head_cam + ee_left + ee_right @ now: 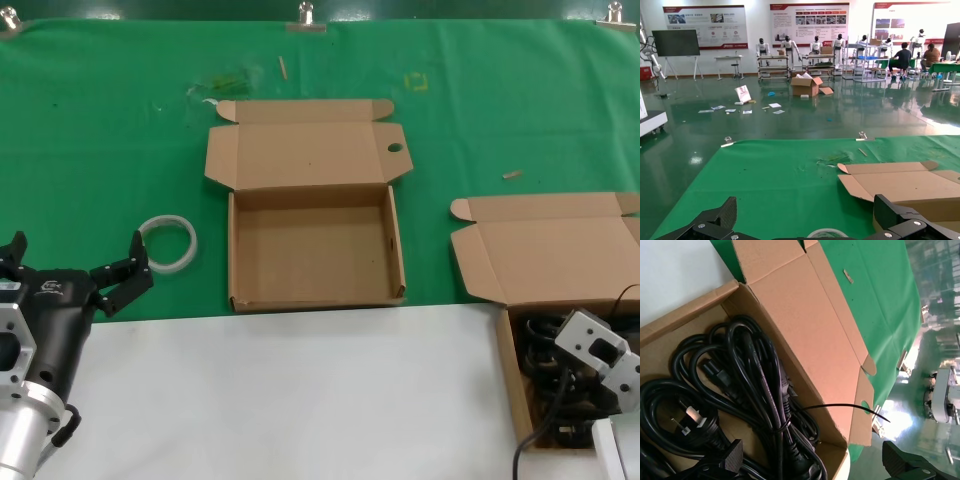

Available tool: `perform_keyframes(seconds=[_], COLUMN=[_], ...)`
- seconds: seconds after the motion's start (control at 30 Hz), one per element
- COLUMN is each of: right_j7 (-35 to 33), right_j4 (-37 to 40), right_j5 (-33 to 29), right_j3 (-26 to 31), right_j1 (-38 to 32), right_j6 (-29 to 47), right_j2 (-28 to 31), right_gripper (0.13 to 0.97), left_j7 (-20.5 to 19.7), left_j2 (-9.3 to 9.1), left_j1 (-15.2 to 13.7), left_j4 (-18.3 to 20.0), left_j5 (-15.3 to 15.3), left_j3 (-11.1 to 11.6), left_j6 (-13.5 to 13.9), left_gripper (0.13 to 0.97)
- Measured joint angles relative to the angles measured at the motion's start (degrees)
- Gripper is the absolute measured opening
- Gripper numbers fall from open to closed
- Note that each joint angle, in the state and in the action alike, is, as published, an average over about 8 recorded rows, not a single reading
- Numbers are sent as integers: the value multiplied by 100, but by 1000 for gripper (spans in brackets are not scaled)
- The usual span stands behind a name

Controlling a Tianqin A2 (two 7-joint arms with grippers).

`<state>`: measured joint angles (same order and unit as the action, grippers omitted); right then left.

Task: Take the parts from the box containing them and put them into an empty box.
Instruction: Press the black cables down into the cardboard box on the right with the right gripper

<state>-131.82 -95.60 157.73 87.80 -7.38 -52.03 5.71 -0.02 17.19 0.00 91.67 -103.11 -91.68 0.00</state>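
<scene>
Now look at your right gripper (815, 462): it hangs low over the full box (500, 262) at the table's right edge, and the wrist view shows its two black fingertips (730, 454) spread wide, one above the cables (747, 390) and the other out past the box's corner. They clamp nothing, and you cannot tell whether the near one brushes a cord. Those cables are black, glossy and rubbery, looped into tangled coils against the box floor, with a moulded three-pin plug (690, 420) lying face up and a thin black tie (847, 407) sticking out over the lid flap. That box is plain brown corrugated card, shallow, its hinged lid folded back flat with rounded side flaps.

Your left gripper (75, 268) waits at the near left, fingers apart and holding nothing, just beside a white translucent tape ring (168, 243). Between the two arms the empty box (395, 245) sits open on the green cloth (100, 130), a round hole (395, 148) through its right lid flap.
</scene>
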Motion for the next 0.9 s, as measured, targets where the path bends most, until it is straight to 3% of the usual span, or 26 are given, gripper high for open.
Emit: perform_keyframes(seconds=[0.27, 0.57, 0.83, 0.9], right_j7=[-45, -147, -146, -141], right_j4=[67, 105, 131, 139], right_j5=[0, 0, 0, 0], right_j3=[-53, -126, -139, -131], right_j1=[-4, -14, -50, -59], right_j6=[54, 116, 149, 151], right_j2=[0, 0, 0, 0], right_gripper=[958, 891, 758, 758], left_j7=[1, 1, 1, 1], left_j2=[0, 0, 0, 0], left_j1=[0, 0, 0, 0], left_j4=[0, 0, 0, 0], left_j5=[0, 0, 0, -1], left_j3=[0, 0, 0, 0], left_j6=[0, 0, 0, 0], left_gripper=[965, 965, 965, 965])
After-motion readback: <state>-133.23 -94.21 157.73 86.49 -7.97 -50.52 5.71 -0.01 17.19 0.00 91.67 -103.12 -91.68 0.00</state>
